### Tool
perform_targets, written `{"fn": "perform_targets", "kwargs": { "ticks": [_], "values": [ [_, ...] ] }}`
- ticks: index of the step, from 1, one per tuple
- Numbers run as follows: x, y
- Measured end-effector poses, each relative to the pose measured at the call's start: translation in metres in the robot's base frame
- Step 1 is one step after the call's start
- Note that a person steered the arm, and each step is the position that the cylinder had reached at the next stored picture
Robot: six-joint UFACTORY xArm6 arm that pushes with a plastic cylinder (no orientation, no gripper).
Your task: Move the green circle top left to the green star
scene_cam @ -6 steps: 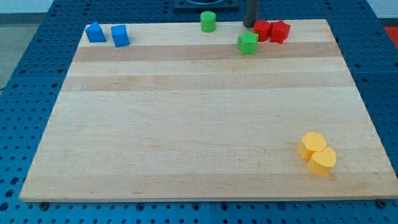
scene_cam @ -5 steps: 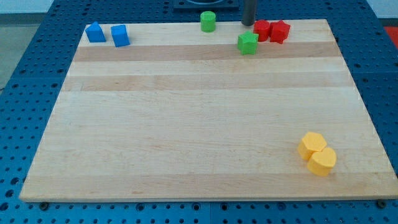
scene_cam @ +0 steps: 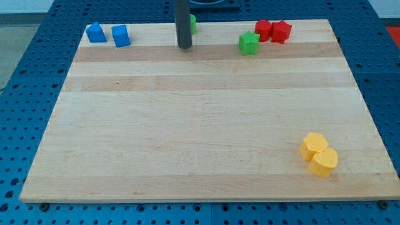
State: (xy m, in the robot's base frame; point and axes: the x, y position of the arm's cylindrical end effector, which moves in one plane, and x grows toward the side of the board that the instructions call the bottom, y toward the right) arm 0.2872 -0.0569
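Observation:
The green circle [scene_cam: 193, 24] sits at the board's top edge, mostly hidden behind my rod; only a green sliver shows at the rod's right side. The green star [scene_cam: 249, 43] lies to its right, a little lower, near the top edge. My tip [scene_cam: 184, 47] rests on the board just below and left of the green circle, well to the left of the green star.
Two red blocks [scene_cam: 264, 29] [scene_cam: 280, 31] sit side by side just right of and above the green star. Two blue blocks [scene_cam: 95, 32] [scene_cam: 120, 35] stand at the top left. Two yellow blocks [scene_cam: 312, 145] [scene_cam: 324, 162] touch at the bottom right. The wooden board [scene_cam: 200, 125] lies on a blue pegboard.
My rod has moved left from beside the red blocks to the green circle's left side, now covering most of it. The green circle has moved left; the other blocks look unmoved.

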Motion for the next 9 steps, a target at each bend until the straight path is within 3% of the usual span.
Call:
{"fn": "perform_targets", "kwargs": {
  "ticks": [1,2,3,5,7,8,9],
  "values": [
    [-0.015,-0.013],
    [-0.062,-0.061],
    [-0.095,-0.072],
    [-0.095,-0.054],
    [-0.085,0.021],
    [-0.041,0.068],
    [-0.037,0.018]
  ]
}}
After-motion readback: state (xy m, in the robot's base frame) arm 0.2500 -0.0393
